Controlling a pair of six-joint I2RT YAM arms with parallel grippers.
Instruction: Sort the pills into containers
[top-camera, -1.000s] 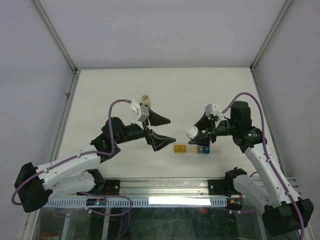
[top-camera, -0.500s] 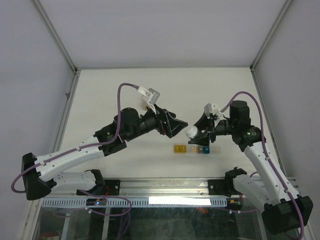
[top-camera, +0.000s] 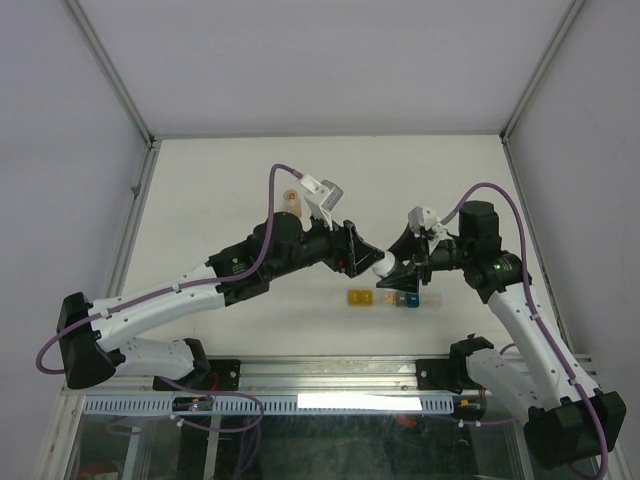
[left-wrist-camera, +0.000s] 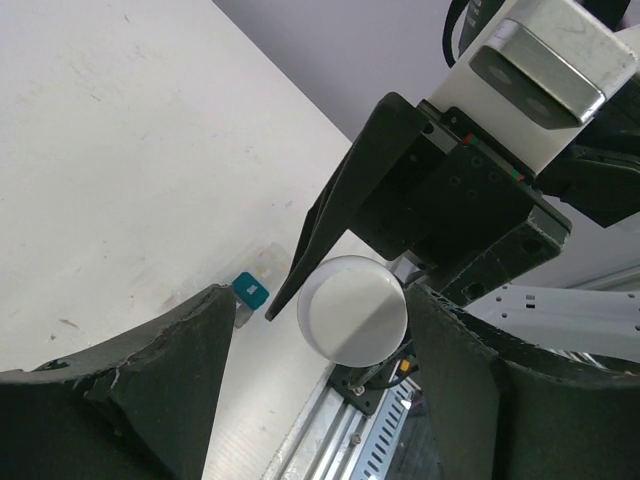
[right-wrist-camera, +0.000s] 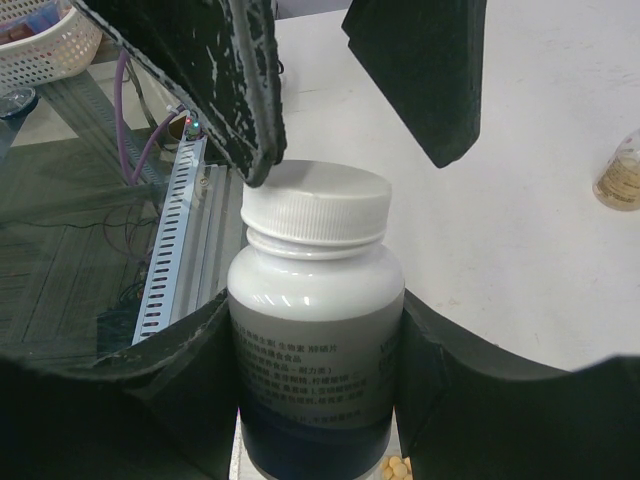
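White table (top-camera: 450, 170) under bright light. My right gripper (right-wrist-camera: 318, 400) hugs the pill bottle (right-wrist-camera: 315, 320), its cap (left-wrist-camera: 353, 308) on. My left gripper (left-wrist-camera: 320, 335) gapes wide around the cap, holding nothing. The containers (top-camera: 385, 299) sit at six o'clock from the bottle. Sorting hasn't begun, I think.

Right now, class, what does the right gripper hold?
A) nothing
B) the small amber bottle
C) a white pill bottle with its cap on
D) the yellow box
C: the right gripper is clamped on both sides of the white pill bottle, its white cap on.
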